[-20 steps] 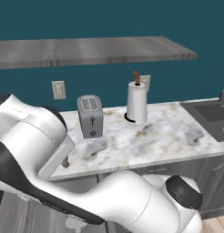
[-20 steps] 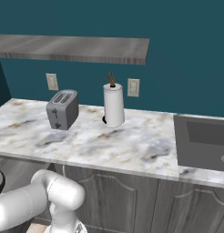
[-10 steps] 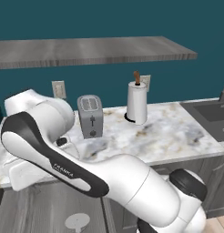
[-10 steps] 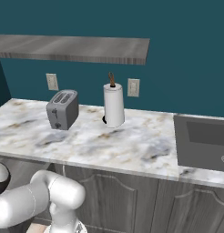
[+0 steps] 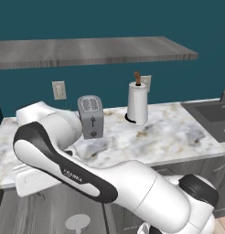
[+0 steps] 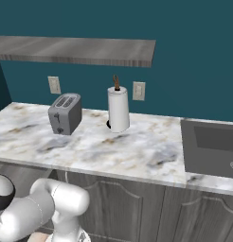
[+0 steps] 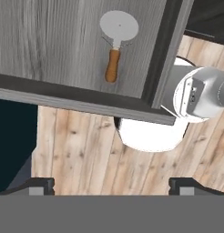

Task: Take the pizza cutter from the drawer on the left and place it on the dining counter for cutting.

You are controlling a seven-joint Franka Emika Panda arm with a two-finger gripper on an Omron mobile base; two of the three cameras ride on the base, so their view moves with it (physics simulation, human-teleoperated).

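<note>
Gripper [image 7: 111,184], hand view: the two dark fingertips stand at the far corners of the lower edge, spread wide with nothing between them, looking down into the open drawer [image 7: 63,50]. The cutter [image 7: 116,43] lies flat on the grey wood-grain floor of the drawer, well apart from the fingertips and nearer the drawer's right wall than its left; its pale round blade lies at the top of the view and its short brown handle runs down from it toward the drawer's near wall. Below the drawer's edge show a wooden floor [image 7: 77,150] and part of the robot's body. Left base view: the same pale disc of the cutter [image 5: 77,222] shows low down in front of the cabinets. Above, on the counter [image 6: 137,151], stand a toaster [image 6: 65,113] and a towel roll [image 6: 118,108] with a brown-tipped holder, and a dark sink [image 6: 215,146] is set in at the right; none of these belong to the task. Handling, as a judgement: the cutter looks small, light and rigid; the blade is thin, flat and probably slippery, and likely turns on its axle, so it offers a poor hold. The wooden handle is the better place, taken across its width near the middle, with the gripper lowered from directly above.
</note>
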